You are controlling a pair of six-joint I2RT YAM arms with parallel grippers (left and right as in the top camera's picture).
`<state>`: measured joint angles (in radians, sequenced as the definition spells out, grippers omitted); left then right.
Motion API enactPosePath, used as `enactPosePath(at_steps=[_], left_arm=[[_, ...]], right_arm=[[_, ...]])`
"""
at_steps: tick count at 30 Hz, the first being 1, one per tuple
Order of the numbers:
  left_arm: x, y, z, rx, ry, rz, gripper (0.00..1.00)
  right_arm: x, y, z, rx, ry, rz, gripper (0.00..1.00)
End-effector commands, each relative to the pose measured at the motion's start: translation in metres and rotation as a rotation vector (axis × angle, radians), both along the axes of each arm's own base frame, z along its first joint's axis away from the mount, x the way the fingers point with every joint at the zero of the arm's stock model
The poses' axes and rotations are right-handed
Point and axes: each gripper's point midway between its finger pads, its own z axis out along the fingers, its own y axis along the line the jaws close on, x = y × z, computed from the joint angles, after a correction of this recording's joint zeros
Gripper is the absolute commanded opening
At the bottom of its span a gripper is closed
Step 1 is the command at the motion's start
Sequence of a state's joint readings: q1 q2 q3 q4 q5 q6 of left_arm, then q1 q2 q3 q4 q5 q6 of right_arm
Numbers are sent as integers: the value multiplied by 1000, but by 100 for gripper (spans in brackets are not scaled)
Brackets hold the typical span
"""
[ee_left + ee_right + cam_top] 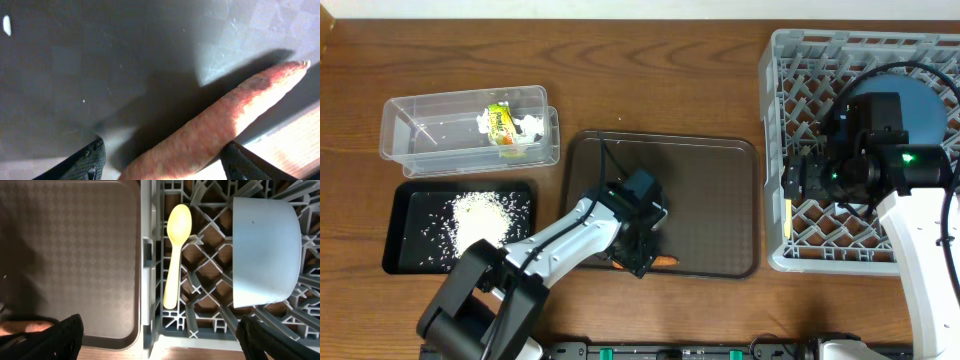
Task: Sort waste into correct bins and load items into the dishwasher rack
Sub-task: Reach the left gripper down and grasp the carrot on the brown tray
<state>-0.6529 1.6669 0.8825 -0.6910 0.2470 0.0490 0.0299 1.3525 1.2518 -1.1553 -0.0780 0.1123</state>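
- The dishwasher rack point(775, 150) fills the right side of the overhead frame. The dark blue plate point(925, 105) sits in its upper right. In the right wrist view, a light blue cup point(265, 250) appears to lie on its side on the lattice. The pale yellow spoon point(175, 255) lies flat just inside the rack's left wall.
- The brown serving tray point(720, 190) sits at the centre of the overhead frame. All I can see on it is the carrot point(665, 261), at its lower edge.
- The black tray point(400, 225), lower left, holds a scatter of white rice grains point(480, 212).
- The clear tub point(420, 135), upper left, holds the snack wrapper point(501, 125) and a white tissue point(528, 126), which touch each other.
- My right gripper point(162, 340) hangs over the rack's left wall with its jaws wide, holding nothing.
- My left gripper point(162, 162) is down at the serving tray's lower edge with its jaws part open. It has 1 finger on each side of the carrot's thick end and, as far as I can tell, is not clamped on it.
- The carrot lies flat, its tip pointing to the upper right of the left wrist frame.
  - I judge it stiff, light and sturdy enough for a firm squeeze.
  - It also looks smooth and tapered, so a pinch near the tip could let it roll or slip out.
  - I would grip across the thick part, where the 2 fingers stand now.
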Motion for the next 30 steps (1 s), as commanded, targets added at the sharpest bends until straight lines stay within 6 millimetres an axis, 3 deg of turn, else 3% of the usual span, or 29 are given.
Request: enactPosePath(at_steps=[1,4,9,14,18,21,23,25,30], left_arm=[[-6,12,-17,71,28,-2,74],[-5,11,-17,69,26,-2,73],[-1,8,-17,57,10,-2,48],[0,7,-17,52,4,-2,46],[1,7,-17,50,2,-2,33],[3,5,-17,43,-7,-2,32],[5,3,-17,36,-17,-1,39],[8,1,-17,27,-28,4,39],[10,-1,-17,22,-35,9,32]], right_arm=[[1,-2,6,-7,-20,8,97],[1,-2,6,-7,-20,8,97],[1,-2,6,-7,-20,8,97],[1,-2,6,-7,-19,8,97],[1,-2,6,-6,-20,8,97],[1,-2,6,-6,-19,8,97],[0,-2,6,-7,-17,8,97],[0,-2,5,-7,-13,8,97],[-1,-2,5,-7,-12,8,97]])
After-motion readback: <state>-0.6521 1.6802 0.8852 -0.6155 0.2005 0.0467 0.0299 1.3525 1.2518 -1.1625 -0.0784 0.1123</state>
